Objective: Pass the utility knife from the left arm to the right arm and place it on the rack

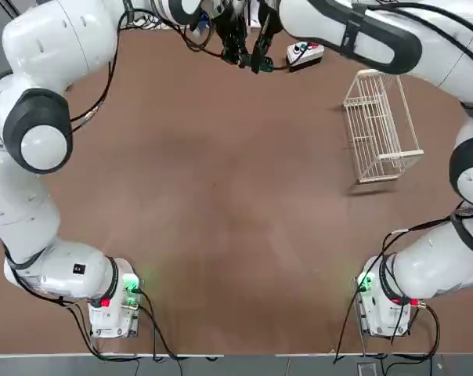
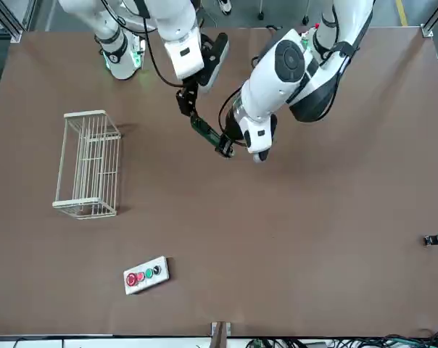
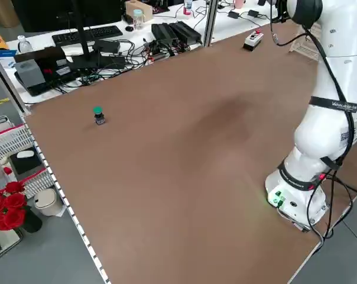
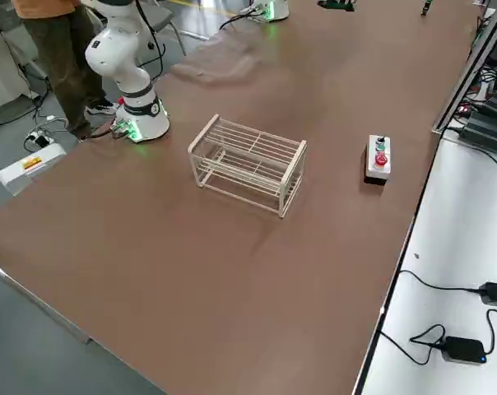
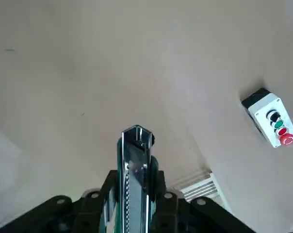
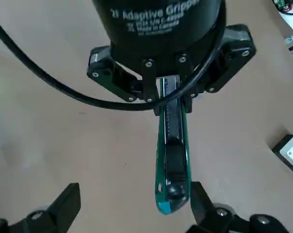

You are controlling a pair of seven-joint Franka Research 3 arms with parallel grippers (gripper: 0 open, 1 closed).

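Observation:
The utility knife (image 2: 207,133), slim and dark green, hangs in the air above the table's middle, well clear of the surface. My left gripper (image 2: 225,148) is shut on one end of it; the left wrist view shows the knife (image 5: 137,165) clamped between those fingers. My right gripper (image 2: 186,106) is at the other end and stands open. In the right wrist view the knife's free end (image 6: 171,194) lies between the spread fingers, closer to one finger (image 6: 204,208), with no contact. The white wire rack (image 2: 87,165) stands on the table on the right arm's side, with nothing in it.
A grey button box (image 2: 146,275) lies near the far table edge. A small green-topped object (image 2: 436,239) sits far off on the left arm's side. A person's legs (image 4: 59,49) show beside the right arm's base. A cluttered bench with cables (image 3: 107,53) borders the table.

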